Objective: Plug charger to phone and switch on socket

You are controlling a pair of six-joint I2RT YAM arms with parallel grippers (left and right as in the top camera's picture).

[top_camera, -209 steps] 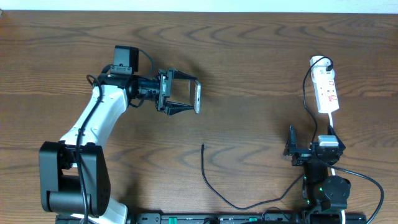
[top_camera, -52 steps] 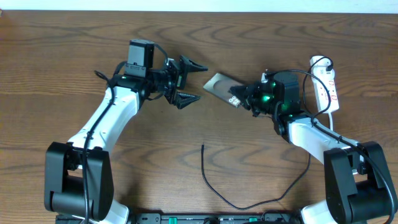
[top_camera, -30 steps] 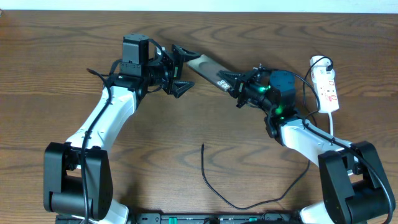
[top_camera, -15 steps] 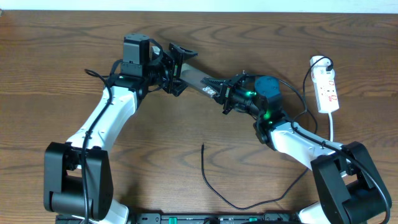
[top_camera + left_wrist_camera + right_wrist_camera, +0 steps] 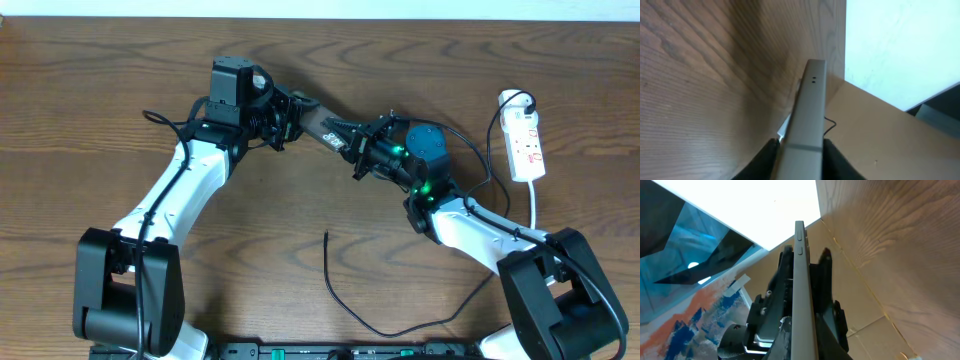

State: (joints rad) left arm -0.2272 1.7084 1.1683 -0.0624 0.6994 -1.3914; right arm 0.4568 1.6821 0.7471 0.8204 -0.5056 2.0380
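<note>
The phone (image 5: pixel 322 128) hangs above the table between both arms, edge-on in the wrist views as a grey strip (image 5: pixel 807 112) (image 5: pixel 800 285). My left gripper (image 5: pixel 291 116) (image 5: pixel 800 152) is closing on its left end, a black finger beside each face. From the other side my right gripper (image 5: pixel 356 151) (image 5: pixel 802 347) is shut on its right end. The charger (image 5: pixel 345 297) lies loose on the table below, its connector tip (image 5: pixel 327 235) pointing away from me. At the far right edge lies the white socket (image 5: pixel 525 145) with red marks.
The socket's white cord (image 5: pixel 532 200) runs down the right side past the right arm. A black cable loops near the socket's top (image 5: pixel 497 130). The wood table (image 5: pixel 100 100) ends at a white strip along the back.
My left gripper's jaws, wide open around the phone's left end half a second ago, are closing on it. The right gripper, empty seven seconds ago, has moved left and now holds the phone.
</note>
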